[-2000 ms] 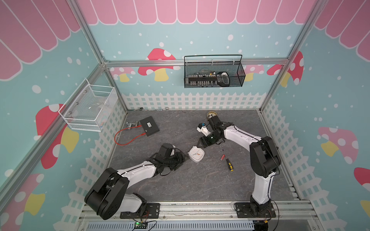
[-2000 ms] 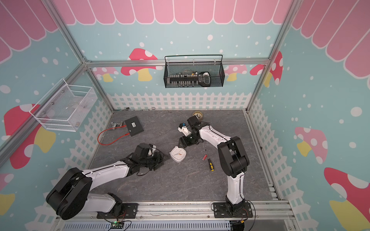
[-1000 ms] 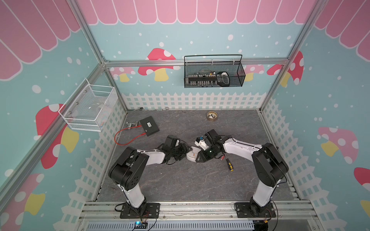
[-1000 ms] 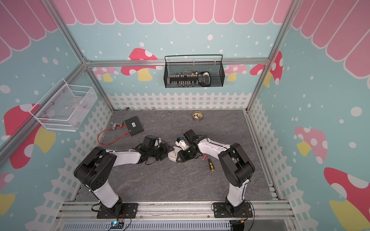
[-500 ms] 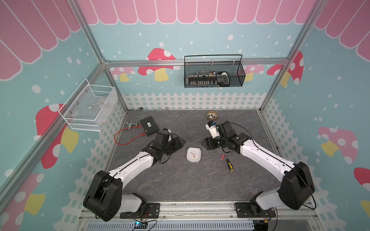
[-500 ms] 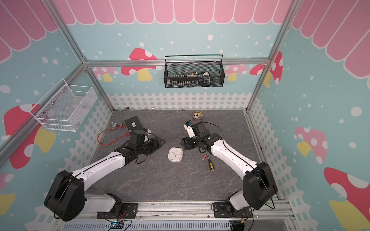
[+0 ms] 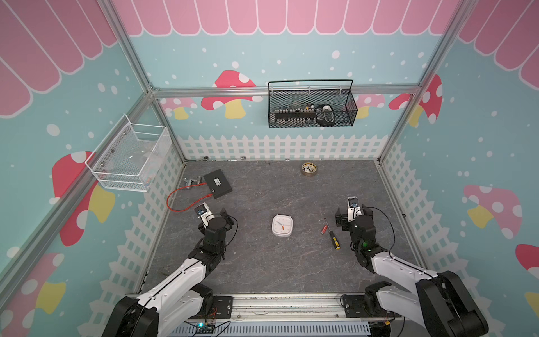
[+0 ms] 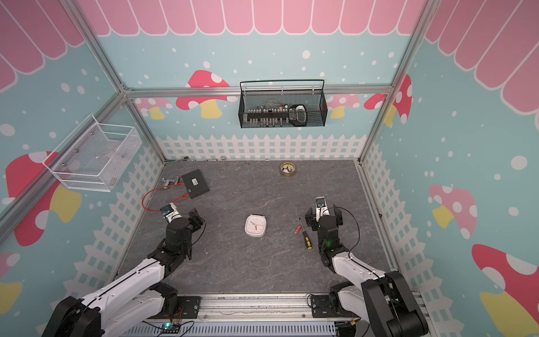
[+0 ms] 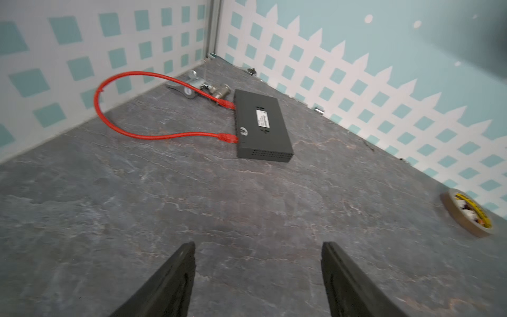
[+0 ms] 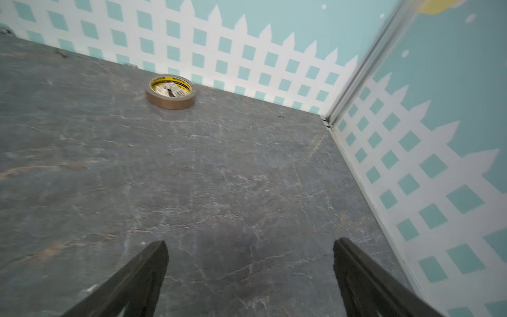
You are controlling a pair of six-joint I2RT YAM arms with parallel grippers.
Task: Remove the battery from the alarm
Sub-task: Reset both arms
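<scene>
Grips nothing w/ L gripper (image 9: 258, 247) or R gripper (image 10: 249, 247), both spread wide. Finds battery (image 7: 323, 229) just inboard of R fingers (image 10: 137, 280), axis approx. fore-aft, clear of alarm (image 7: 282, 225); R arm nearer.

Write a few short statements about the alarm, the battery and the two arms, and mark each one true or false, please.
1. The alarm lies face up on the table. True.
2. The battery is held in the jaws of the right arm. False: it lies on the table beside the screwdriver; those jaws are open and empty.
3. The screwdriver lies between the alarm and the right arm. True.
4. The jaws of the left arm are shut on the alarm. False: they are open, well apart from it.
5. The red cable plugs into the black box. True.
</scene>
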